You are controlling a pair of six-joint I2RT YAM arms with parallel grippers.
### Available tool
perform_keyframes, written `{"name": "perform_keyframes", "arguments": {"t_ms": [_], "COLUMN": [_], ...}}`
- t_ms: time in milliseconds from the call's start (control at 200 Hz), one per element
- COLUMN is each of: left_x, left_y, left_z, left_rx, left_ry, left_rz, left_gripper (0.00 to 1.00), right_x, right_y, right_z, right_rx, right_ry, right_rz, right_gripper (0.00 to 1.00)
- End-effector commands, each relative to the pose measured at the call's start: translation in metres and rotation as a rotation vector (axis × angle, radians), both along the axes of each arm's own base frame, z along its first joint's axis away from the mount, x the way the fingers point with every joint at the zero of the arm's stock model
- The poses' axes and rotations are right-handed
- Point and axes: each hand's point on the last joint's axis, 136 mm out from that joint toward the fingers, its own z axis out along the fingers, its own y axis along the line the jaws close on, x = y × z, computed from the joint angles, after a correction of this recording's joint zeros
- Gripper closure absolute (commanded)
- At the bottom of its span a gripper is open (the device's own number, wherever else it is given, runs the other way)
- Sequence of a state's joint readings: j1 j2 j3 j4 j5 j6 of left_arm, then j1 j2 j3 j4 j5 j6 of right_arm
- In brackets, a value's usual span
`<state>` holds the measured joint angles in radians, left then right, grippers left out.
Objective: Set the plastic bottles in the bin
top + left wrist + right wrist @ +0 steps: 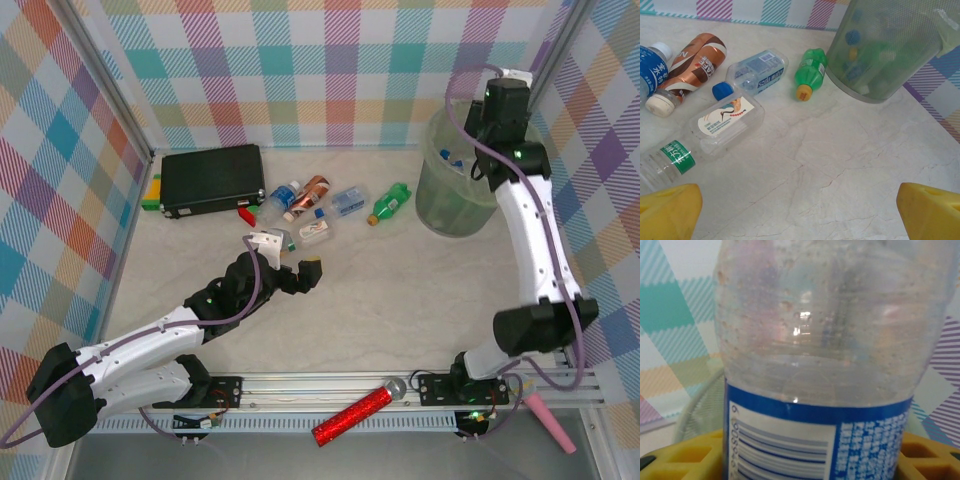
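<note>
Right gripper (807, 462) above the round pale-green bin (450, 215) at the table's far right, yellow fingers (685, 455) closed either side of a clear bottle with a blue label (815, 365) — pressed close to the wrist camera. Left gripper (292, 258) spread wide open, well above bare marble-patterned tabletop (840, 165). Beyond it, loose bottles on their sides: green bottle (810, 72) nearest the bin, blue-capped clear bottle (757, 70), brown-labelled bottle (695, 57) — further left. More bottles (455, 158) inside the bin.

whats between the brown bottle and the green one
A clear bottle with a blue cap, on its side, lies between the brown bottle and the green bottle, seen in the left wrist view.
</note>
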<state>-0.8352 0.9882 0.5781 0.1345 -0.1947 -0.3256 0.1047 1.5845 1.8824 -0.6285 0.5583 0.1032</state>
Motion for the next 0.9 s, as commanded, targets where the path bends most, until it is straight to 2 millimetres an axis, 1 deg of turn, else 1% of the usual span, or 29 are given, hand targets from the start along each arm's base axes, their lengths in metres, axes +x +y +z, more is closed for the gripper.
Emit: {"name": "perform_keyframes", "arguments": {"t_ms": [0, 155, 255, 450, 575, 600, 625, 655, 660, 715, 730, 755, 895], "left_x": [0.002, 0.002, 0.001, 0.002, 0.003, 0.003, 0.003, 0.004, 0.004, 0.004, 0.005, 0.005, 0.005], "left_y": [0.005, 0.005, 0.005, 0.006, 0.006, 0.006, 0.005, 0.005, 0.005, 0.006, 0.005, 0.005, 0.005], "left_z": [0.005, 0.006, 0.006, 0.006, 0.004, 0.003, 0.003, 0.003, 0.002, 0.001, 0.001, 0.001, 0.001], "left_rx": [-0.013, -0.016, -0.014, -0.006, -0.001, -0.001, 0.0, 0.002, 0.003, 0.008, 0.009, 0.011, 0.011], "left_ry": [-0.021, -0.024, -0.024, -0.028, -0.025, -0.023, -0.023, -0.022, -0.022, -0.022, -0.022, -0.02, -0.021], "left_rz": [0.017, 0.017, 0.017, 0.024, 0.024, 0.025, 0.024, 0.026, 0.026, 0.028, 0.028, 0.028, 0.028], "left_gripper": [0.0, 0.0, 0.0, 0.0, 0.0, 0.0, 0.0, 0.01, 0.01, 0.0, 0.0, 0.0, 0.01], "right_x": [0.009, 0.027, 0.036, 0.047, 0.056, 0.058, 0.059, 0.06, 0.06, 0.061, 0.061, 0.061, 0.057], "right_y": [-0.006, -0.029, -0.039, -0.064, -0.069, -0.07, -0.071, -0.07, -0.07, -0.071, -0.071, -0.071, -0.072], "right_z": [-0.015, -0.022, -0.031, -0.047, -0.053, -0.053, -0.055, -0.055, -0.055, -0.057, -0.057, -0.057, -0.053], "right_rx": [0.01, -0.016, -0.03, -0.072, -0.115, -0.126, -0.13, -0.131, -0.131, -0.127, -0.127, -0.123, -0.111], "right_ry": [0.1, 0.132, 0.163, 0.206, 0.221, 0.222, 0.227, 0.227, 0.228, 0.229, 0.228, 0.228, 0.219], "right_rz": [0.023, -0.028, -0.036, -0.064, -0.04, -0.035, -0.032, -0.029, -0.029, -0.033, -0.033, -0.035, -0.052], "right_gripper": [0.41, 0.41, 0.41, 0.41, 0.4, 0.38, 0.34, 0.25, 0.25, 0.05, 0.02, 0.0, 0.01]}}
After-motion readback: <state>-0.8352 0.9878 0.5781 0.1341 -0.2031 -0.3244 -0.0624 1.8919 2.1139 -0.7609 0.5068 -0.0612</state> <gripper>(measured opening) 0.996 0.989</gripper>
